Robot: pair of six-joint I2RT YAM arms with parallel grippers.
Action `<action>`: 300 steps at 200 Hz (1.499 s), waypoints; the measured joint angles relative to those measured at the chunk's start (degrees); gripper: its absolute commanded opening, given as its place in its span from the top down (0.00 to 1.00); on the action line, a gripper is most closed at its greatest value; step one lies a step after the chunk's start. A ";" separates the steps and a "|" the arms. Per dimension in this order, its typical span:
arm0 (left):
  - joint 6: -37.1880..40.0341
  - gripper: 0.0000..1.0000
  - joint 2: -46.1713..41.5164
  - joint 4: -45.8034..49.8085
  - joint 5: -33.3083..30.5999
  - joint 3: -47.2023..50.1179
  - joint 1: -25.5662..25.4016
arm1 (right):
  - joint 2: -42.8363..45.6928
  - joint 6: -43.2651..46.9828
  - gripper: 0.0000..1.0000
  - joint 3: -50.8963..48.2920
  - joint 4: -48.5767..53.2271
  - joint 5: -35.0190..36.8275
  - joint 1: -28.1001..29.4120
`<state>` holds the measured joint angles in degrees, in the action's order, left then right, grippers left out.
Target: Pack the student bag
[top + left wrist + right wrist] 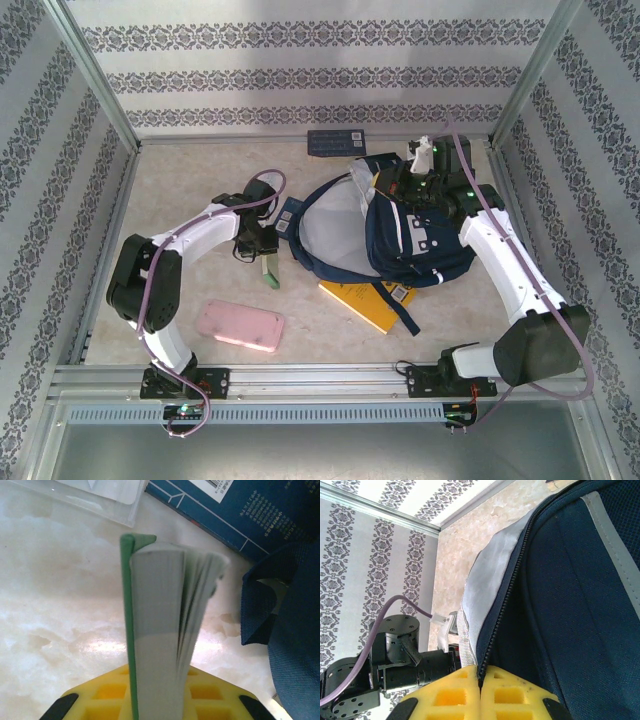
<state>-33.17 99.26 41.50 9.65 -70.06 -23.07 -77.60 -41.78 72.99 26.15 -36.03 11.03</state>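
We see a yellow book (pixel 360 298) pinned under the student bag (pixel 425 245), right gripper (pixel 480 692) clamped on its zipper rim (left gripper (pixel 157 705) grips a green book (pixel 150 630) to its left).

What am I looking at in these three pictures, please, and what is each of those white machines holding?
The white left arm and right arm are robots bolted at a table's near edge, each ending in a two-finger gripper. The overhead picture looks down from behind them. The other two come from wrist cameras, so the yellow pads at the bottom are each arm's own fingers. On the table lie an open navy backpack, a pink case, a yellow book partly under the bag, a blue book beside it and a dark blue book at the back. The left gripper is shut on a green-covered book; the right gripper pinches the bag's zipper edge.
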 measured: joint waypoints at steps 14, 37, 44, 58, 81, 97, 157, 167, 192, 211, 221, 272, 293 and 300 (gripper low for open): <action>0.48 1.00 -1.16 0.55 -0.13 -0.02 0.24 | 0.00 0.22 1.00 0.28 0.48 -0.04 0.00; 1.53 1.00 -5.11 2.19 -1.16 -0.28 0.79 | -0.13 1.53 1.00 3.08 3.74 -0.48 -0.02; 1.79 1.00 -6.78 2.71 -1.38 -0.63 0.96 | -0.33 1.99 1.00 4.50 5.01 -0.70 -0.02; 2.56 1.00 -10.16 3.78 -1.68 -1.88 1.05 | -1.11 3.28 1.00 8.04 7.87 -1.07 -0.02; 3.41 1.00 -15.43 4.00 0.02 -4.68 1.07 | -1.86 4.66 1.00 11.32 11.04 -2.36 -0.63; 3.37 1.00 -19.12 1.84 4.48 -5.07 1.07 | -1.97 4.66 1.00 11.72 12.07 -3.93 -1.46; -8.68 1.00 -18.36 -28.59 21.73 2.82 -2.16 | -2.82 1.70 1.00 11.65 11.32 -7.78 -2.34; -10.56 1.00 -14.95 -33.29 22.36 2.82 -3.93 | -2.82 0.92 1.00 11.58 10.64 -8.17 -2.69; -14.51 1.00 -7.04 -43.39 22.77 2.82 -7.39 | -2.82 -1.90 1.00 10.86 8.28 -9.18 -3.41; -16.76 1.00 -1.14 -49.77 22.95 1.79 -8.98 | -2.82 -3.63 1.00 10.34 6.86 -9.86 -3.69; -17.86 1.00 2.21 -52.59 22.97 0.35 -9.57 | -2.82 -4.50 1.00 10.23 6.43 -9.99 -3.69; -27.17 1.00 16.94 -67.54 22.38 -5.81 -11.87 | -2.82 -8.04 1.00 9.97 3.93 -10.43 -4.20; -29.09 1.00 21.92 -68.46 21.22 -10.38 -13.55 | -2.82 -10.27 1.00 9.40 1.92 -10.56 -4.17; -29.55 1.00 23.45 -68.61 20.90 -12.20 -14.16 | -2.82 -10.91 1.00 9.14 1.20 -10.56 -4.20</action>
<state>-62.72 122.72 -27.11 30.55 -82.26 -37.23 -80.42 -52.69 82.13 27.35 -46.59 6.83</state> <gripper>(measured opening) 0.166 0.067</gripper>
